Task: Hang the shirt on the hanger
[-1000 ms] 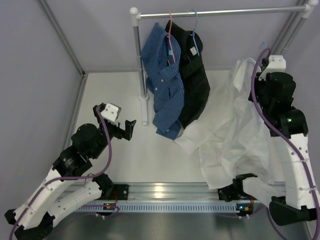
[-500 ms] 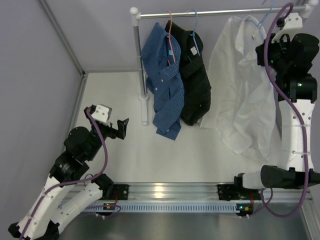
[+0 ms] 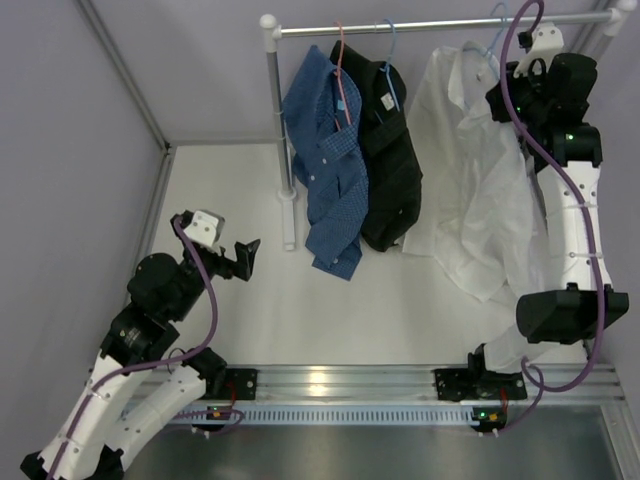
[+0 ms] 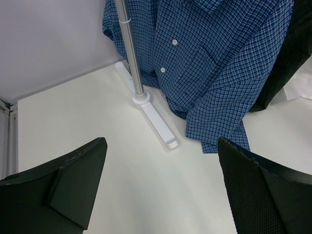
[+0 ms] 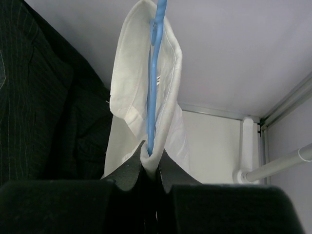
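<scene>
The white shirt hangs at the right end of the rail, draped on the light-blue hanger. My right gripper is raised beside the collar. In the right wrist view it is shut, pinching the collar fabric together with the blue hanger wire. The hook reaches up to the rail; I cannot tell whether it rests on it. My left gripper stands open high over the table at the left, holding nothing.
A blue checked shirt on a pink hanger and a black shirt on a blue hanger hang mid-rail. The rail's left post stands on a white foot. Grey walls enclose the table.
My right arm has lifted the white shirt off the table up to the rail, then shifted it slightly left. The left arm drew back a little, still open.
</scene>
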You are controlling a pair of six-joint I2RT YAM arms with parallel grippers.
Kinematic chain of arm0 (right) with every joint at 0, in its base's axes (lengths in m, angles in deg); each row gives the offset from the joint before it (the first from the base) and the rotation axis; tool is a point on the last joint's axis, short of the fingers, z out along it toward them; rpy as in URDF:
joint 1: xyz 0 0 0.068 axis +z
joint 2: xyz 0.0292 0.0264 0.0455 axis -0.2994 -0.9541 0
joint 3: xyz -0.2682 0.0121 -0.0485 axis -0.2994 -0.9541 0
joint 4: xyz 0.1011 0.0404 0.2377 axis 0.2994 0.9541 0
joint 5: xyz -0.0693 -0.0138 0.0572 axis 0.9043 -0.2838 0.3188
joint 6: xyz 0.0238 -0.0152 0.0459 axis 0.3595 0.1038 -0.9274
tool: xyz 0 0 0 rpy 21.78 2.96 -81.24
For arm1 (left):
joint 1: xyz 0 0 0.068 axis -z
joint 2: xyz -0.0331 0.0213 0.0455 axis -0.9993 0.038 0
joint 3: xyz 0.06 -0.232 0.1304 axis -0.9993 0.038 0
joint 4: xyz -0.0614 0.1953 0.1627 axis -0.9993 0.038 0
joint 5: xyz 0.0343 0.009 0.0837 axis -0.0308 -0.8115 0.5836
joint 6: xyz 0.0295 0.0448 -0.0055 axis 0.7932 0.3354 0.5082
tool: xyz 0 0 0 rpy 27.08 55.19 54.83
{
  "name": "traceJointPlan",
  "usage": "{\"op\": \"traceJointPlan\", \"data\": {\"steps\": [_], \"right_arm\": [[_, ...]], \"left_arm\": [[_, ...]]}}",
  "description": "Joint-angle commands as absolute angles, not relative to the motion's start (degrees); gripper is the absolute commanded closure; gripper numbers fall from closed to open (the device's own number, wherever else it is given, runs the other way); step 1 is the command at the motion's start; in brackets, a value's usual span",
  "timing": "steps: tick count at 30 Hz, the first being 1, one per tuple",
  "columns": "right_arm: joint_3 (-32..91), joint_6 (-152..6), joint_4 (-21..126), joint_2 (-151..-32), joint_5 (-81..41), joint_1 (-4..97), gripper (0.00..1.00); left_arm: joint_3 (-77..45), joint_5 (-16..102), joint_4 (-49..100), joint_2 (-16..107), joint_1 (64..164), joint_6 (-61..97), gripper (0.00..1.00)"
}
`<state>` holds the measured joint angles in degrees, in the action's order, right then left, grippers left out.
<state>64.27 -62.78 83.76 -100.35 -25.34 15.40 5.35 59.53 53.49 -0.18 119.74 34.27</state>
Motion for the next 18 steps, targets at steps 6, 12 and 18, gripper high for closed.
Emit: {"op": "traceJointPlan", "data": {"steps": [6, 12, 18], "right_arm": [[60.52, -58.36, 76.25, -97.69, -30.99, 15.14, 1.00], [56.56, -57.12, 76.16, -96.38, -32.32, 14.08, 1.00], [56.56, -57.65, 76.16, -95.49, -31.53, 12.94, 0.44]], "left_arm": [[6.17, 56.09, 50.14, -0.52, 118.67, 34.00, 0.02], [6.43, 55.30, 50.14, -0.61, 118.76, 34.35, 0.02], [6.17, 54.86, 50.05, 0.10, 117.01, 33.73, 0.02]]}}
